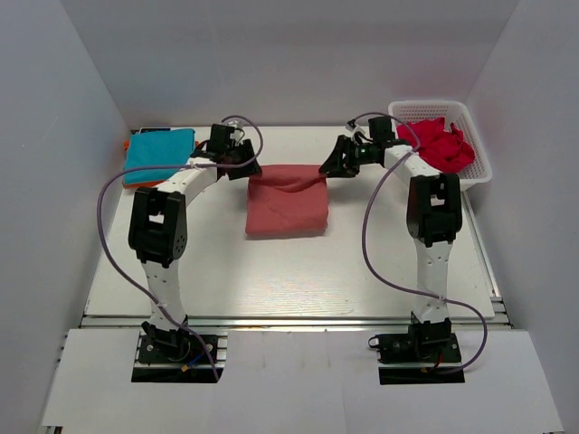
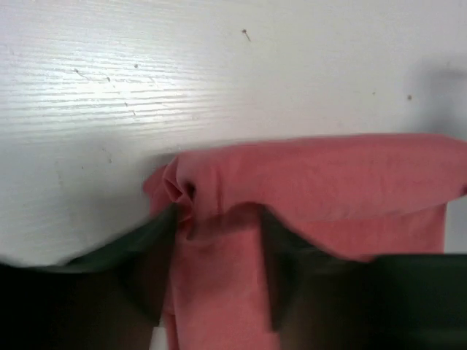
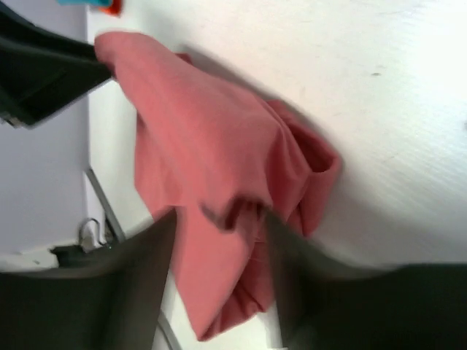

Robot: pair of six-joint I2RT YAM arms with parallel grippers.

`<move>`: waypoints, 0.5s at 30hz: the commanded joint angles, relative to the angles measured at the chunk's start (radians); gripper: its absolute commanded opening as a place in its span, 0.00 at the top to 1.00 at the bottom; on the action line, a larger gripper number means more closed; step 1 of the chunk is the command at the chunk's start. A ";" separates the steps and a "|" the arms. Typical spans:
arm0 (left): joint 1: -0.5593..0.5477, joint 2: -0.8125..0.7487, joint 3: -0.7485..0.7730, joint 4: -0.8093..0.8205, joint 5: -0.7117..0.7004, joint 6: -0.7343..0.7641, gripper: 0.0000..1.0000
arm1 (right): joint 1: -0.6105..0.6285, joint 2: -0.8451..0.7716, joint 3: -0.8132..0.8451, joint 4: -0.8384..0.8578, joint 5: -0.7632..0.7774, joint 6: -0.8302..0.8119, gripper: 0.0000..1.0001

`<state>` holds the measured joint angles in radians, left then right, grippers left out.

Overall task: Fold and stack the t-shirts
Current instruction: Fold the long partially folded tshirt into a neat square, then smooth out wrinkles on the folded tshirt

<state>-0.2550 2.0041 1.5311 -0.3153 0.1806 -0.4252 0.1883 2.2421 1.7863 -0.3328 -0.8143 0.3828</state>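
A salmon-red t-shirt (image 1: 288, 206) lies partly folded at the middle of the white table (image 1: 271, 271). My left gripper (image 1: 246, 168) is opening at its far left corner, with bunched cloth (image 2: 328, 175) between the fingers (image 2: 157, 248). My right gripper (image 1: 328, 166) is opening at the far right corner, and the cloth (image 3: 204, 138) hangs between its fingers (image 3: 146, 255). The far edge is being let go a little above the table and sags between the two grippers. A folded blue t-shirt (image 1: 159, 152) lies at the back left on top of an orange one (image 1: 127, 145).
A white basket (image 1: 470, 149) at the back right holds crumpled red t-shirts (image 1: 439, 145). Grey walls close in the left, right and back sides. The left gripper also shows at the upper left of the right wrist view (image 3: 44, 65).
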 commanded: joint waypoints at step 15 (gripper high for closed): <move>-0.001 -0.091 0.006 0.155 0.170 0.019 0.00 | 0.059 -0.222 -0.085 -0.046 0.048 -0.160 0.10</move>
<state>-0.2420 1.9953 1.5543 -0.2642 0.2333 -0.4229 0.2104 2.1094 1.7611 -0.3977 -0.7078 0.2657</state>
